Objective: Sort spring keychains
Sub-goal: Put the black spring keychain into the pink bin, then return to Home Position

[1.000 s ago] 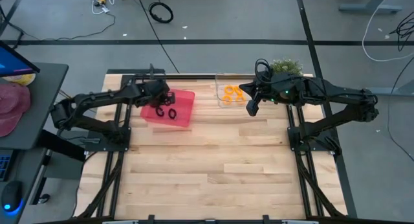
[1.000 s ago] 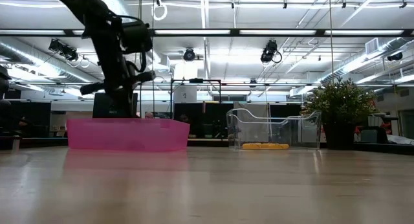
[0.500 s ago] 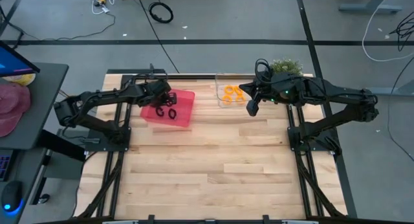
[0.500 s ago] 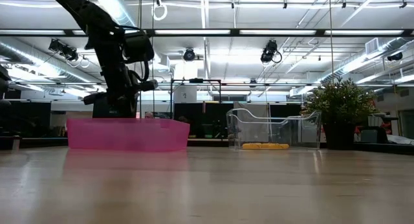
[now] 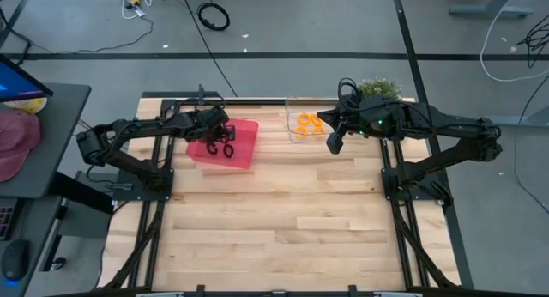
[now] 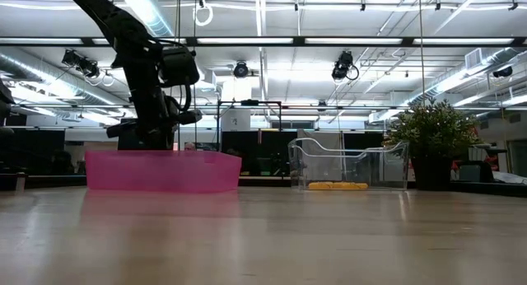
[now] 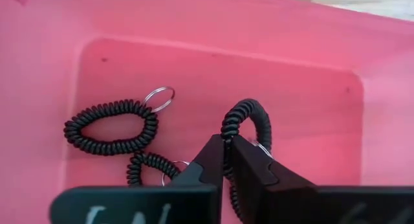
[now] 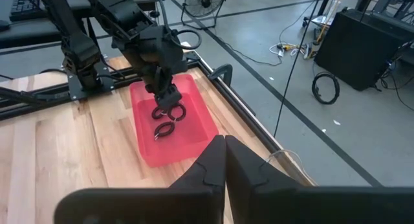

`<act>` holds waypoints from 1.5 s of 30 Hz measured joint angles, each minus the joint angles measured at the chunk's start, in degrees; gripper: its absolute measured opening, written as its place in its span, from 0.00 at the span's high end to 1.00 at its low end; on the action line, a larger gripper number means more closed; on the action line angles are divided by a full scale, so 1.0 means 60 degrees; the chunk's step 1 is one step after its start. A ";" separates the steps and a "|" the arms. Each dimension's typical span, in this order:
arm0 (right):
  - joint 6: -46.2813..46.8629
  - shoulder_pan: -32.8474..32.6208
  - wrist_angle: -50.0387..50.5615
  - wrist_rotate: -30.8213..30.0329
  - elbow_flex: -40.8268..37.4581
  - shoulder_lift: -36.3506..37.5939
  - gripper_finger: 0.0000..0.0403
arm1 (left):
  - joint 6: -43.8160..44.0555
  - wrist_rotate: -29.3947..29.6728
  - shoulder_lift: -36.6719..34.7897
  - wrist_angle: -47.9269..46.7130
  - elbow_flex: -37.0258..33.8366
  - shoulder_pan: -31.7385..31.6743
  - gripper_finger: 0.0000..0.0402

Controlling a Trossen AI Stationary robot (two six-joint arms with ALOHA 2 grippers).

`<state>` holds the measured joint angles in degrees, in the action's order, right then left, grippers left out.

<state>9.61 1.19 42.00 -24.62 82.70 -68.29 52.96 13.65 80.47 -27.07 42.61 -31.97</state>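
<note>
My left gripper (image 5: 225,134) points down into the pink tray (image 5: 246,142) at the table's far left and is shut on a black spring keychain (image 7: 249,114). Two more black keychains (image 7: 110,127) (image 7: 147,164) lie flat on the tray floor beside it. My right gripper (image 5: 333,145) is shut on nothing. It hovers just to the right of the clear container (image 5: 294,134), which holds several orange keychains (image 5: 305,123). My left gripper pinches the black keychain's coiled cord (image 7: 228,134) between its two fingers, coming from above and pointing down into the tray. The loop curves out past the fingertips. In the right wrist view it hangs below the fingers (image 8: 169,111), close to the tray floor; whether it touches, I cannot tell.
A potted plant (image 5: 379,87) stands at the far edge behind my right arm. The pink tray (image 6: 156,171) and clear container (image 6: 346,165) sit side by side along the far edge. Bare wood (image 5: 283,220) stretches over the middle and near part of the table.
My left gripper has sunk a little toward the pink tray while staying shut, and the left arm's elbow has swung toward the table. My right arm has kept still.
</note>
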 joint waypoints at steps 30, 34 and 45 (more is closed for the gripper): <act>0.0069 0.0001 0.0000 0.0003 0.0000 0.0002 0.98 | -0.0682 0.0044 0.1235 -0.0059 0.0004 0.0011 0.86; 0.0033 0.0001 0.0000 0.0002 0.0000 0.0001 0.98 | -0.0791 0.0113 0.1235 -0.0037 0.0004 0.0007 0.80; 0.0004 0.0004 0.0004 0.0000 0.0000 0.0004 0.98 | -0.1173 -0.0086 0.1231 -0.0038 0.0020 0.0007 0.58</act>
<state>9.63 1.21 42.02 -24.62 82.70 -68.27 45.92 13.13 87.85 -27.29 42.73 -31.92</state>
